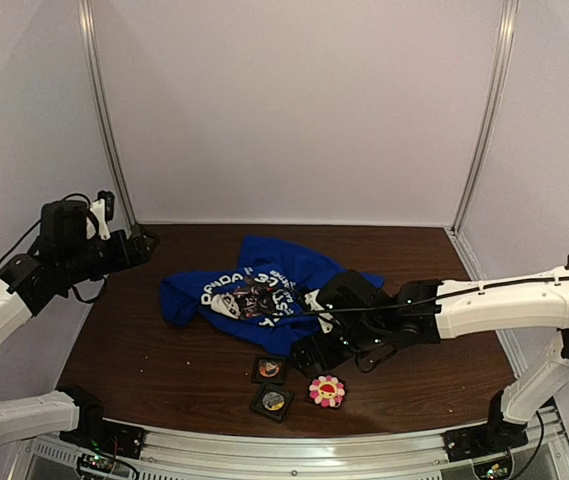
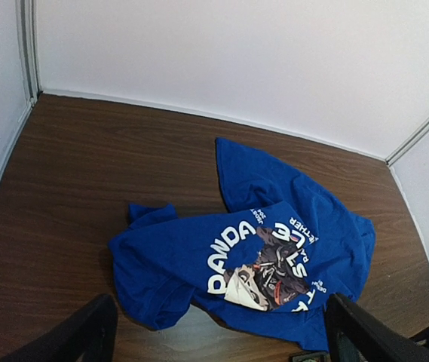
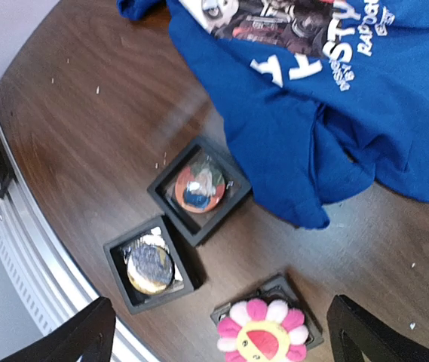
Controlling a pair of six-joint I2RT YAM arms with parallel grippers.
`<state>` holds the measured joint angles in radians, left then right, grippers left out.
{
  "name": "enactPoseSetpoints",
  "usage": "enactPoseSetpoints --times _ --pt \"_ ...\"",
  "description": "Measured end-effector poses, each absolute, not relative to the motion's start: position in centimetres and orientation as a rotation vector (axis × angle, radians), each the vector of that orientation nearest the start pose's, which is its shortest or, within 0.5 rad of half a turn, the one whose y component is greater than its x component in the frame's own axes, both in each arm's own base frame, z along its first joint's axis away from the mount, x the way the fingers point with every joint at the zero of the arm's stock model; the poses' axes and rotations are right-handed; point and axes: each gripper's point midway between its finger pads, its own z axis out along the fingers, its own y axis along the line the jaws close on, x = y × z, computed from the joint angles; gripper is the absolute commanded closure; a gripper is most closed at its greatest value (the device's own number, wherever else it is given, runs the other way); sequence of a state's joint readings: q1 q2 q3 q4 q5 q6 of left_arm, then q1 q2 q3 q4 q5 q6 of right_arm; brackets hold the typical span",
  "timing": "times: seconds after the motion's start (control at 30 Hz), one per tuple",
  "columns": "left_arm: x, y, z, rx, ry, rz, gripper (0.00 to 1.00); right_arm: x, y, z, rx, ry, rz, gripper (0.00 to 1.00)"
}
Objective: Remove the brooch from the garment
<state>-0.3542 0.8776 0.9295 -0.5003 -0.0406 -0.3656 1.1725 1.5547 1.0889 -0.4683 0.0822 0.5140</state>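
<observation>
The garment (image 1: 264, 285) is a royal-blue T-shirt with white lettering and a dark print, lying crumpled mid-table (image 2: 274, 226) (image 3: 365, 98). A pink and white flower brooch (image 3: 263, 335) (image 1: 327, 390) rests on a black square holder on the bare wood, apart from the shirt's hem. My right gripper (image 3: 225, 335) (image 1: 314, 358) hovers over it, open, with both fingers wide of the flower and nothing held. Back at the far left, my left gripper (image 2: 218, 335) (image 1: 139, 245) is raised and open, looking down at the shirt.
Two black square boxes sit near the front edge, one (image 3: 199, 188) (image 1: 269, 369) with an orange round badge, the other (image 3: 150, 264) (image 1: 272, 401) with a gold one. A metal rail (image 3: 18, 226) runs along the table's near edge. White walls enclose the back and sides.
</observation>
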Motion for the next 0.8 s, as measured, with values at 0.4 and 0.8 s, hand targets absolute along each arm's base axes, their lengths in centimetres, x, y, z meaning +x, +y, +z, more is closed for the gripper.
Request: enactPoseSetpoints --times 0.4,0.8 --pt "32.7 -8.7 22.1 -0.236 2.032 -0.357 0.02 31.7 31.8 14.5 -0.279 2.303 0.673 0.00" --pt "34.9 -1.3 20.4 -0.397 1.843 -0.288 0.03 38.8 15.2 14.9 0.055 2.134 0.456 0.00"
